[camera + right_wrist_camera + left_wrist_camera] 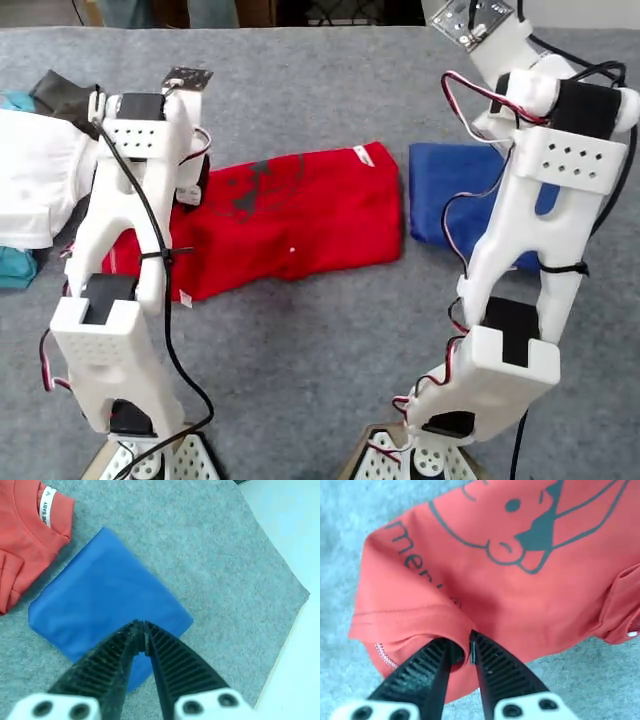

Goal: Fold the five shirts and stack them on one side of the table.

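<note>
1. red shirt [520, 605] cloth sat pinched in the left claw [470, 647]. its two black ribbed fingers were closed almost together on a puckered fold at the shirt's stitched edge.
2. the right claw [144, 625] was closed tip to tip with nothing between its fingers. it hung over the blue shirt [105, 600], near one of that shirt's corners.
3. the red shirt lay flat across the middle of the grey mat [320, 340], between the two arms. its collar end, with a white neck label [46, 506], pointed toward the blue shirt.
4. the blue shirt was folded into a compact rectangle on the right arm's side of the mat. it lay just beside the red collar end, with a narrow strip of mat between them.
5. on the left arm's side, toward the far edge, was a loose unfolded heap. the white shirt [35, 175] lay on top of the teal shirt [15, 265], and a dark garment [60, 95] was bunched at the heap's far end.
6. the left wrist view gave the pinch itself and, close up, the dark line-drawn print [535, 530] on the red chest. in the high view the left arm's white body stood in front of that grip.
7. the right wrist view gave the mat's outer border and a pale surface [290, 520] beyond it. the high view set the heap, the red shirt and the blue shirt in one row across the mat.
</note>
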Controlling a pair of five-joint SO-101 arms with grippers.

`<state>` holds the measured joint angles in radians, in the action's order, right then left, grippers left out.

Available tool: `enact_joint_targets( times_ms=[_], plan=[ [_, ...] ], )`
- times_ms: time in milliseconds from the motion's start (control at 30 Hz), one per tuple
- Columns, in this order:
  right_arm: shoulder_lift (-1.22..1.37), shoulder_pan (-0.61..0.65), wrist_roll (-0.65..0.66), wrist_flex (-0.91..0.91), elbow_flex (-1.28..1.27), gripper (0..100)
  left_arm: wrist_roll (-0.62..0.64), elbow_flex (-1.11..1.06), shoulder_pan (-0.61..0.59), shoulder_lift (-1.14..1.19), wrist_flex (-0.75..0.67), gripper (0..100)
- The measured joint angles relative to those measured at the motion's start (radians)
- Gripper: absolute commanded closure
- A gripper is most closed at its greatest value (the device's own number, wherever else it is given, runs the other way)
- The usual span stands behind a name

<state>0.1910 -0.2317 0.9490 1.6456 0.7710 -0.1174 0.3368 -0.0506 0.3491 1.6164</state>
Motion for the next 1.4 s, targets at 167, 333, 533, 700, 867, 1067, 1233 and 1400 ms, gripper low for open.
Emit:
enact_joint_targets(
  times_ms=[167, 333, 533, 700, 867, 1067, 1233, 1400],
  plan=[
    [0.000, -0.002, 0.002, 0.000, 0.000, 98.4, 0.000, -0.086, -0.092, 0.000, -0.002, 97],
    [0.002, 0.011, 0.002, 0.000, 0.000, 98.4, 0.003, -0.153, -0.210, 0.000, -0.006, 97],
    [0.002, 0.044, 0.002, 0.000, -0.002, 98.4, 0.003, -0.230, -0.295, 0.000, -0.038, 97],
    [0.002, 0.069, 0.002, 0.000, -0.002, 98.4, 0.003, -0.284, -0.338, 0.000, -0.080, 97],
    [0.002, 0.124, 0.002, 0.002, -0.018, 98.4, 0.005, -0.290, -0.367, 0.000, -0.087, 97],
    [0.002, 0.218, 0.002, 0.005, -0.060, 98.4, 0.006, -0.292, -0.388, 0.000, -0.087, 97],
    [0.002, 0.269, 0.002, 0.008, -0.069, 98.4, 0.012, -0.330, -0.390, 0.000, -0.087, 93],
    [0.002, 0.270, 0.002, 0.008, -0.069, 98.4, 0.052, -0.370, -0.404, 0.000, -0.087, 77]
  ],
)
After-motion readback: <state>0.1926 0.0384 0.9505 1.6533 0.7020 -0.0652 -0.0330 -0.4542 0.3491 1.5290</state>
